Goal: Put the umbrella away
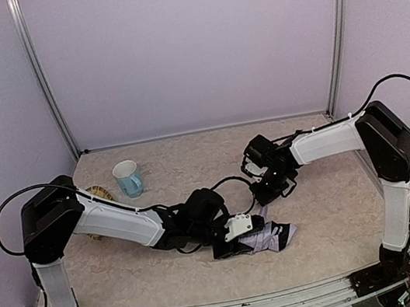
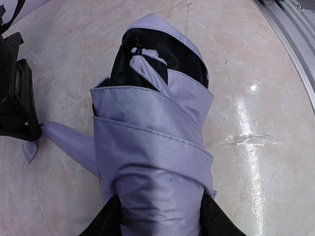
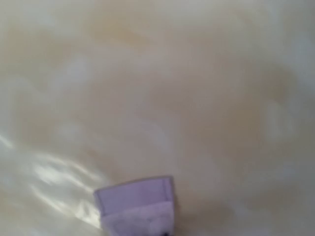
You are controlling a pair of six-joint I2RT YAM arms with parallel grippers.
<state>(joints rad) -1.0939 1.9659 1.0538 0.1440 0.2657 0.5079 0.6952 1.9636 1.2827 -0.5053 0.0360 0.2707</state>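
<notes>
The umbrella (image 1: pixel 268 236) lies folded on the table near the front edge, its pale lavender fabric wrapped round it and black lining showing at its far end (image 2: pixel 162 54). My left gripper (image 1: pixel 230 233) is shut on the bundle's near end, with a black finger on each side of it in the left wrist view (image 2: pixel 160 219). A lavender strap (image 2: pixel 69 142) runs from the umbrella to my right gripper (image 1: pixel 264 194), which stands just behind the umbrella and is shut on the strap. The strap's end (image 3: pixel 138 204) pokes out in the blurred right wrist view.
A pale blue mug (image 1: pixel 128 179) stands at the back left of the table. A yellowish woven object (image 1: pixel 101 193) lies beside it, partly behind my left arm. A metal rail (image 2: pixel 290 29) runs along the table's near edge, close to the umbrella.
</notes>
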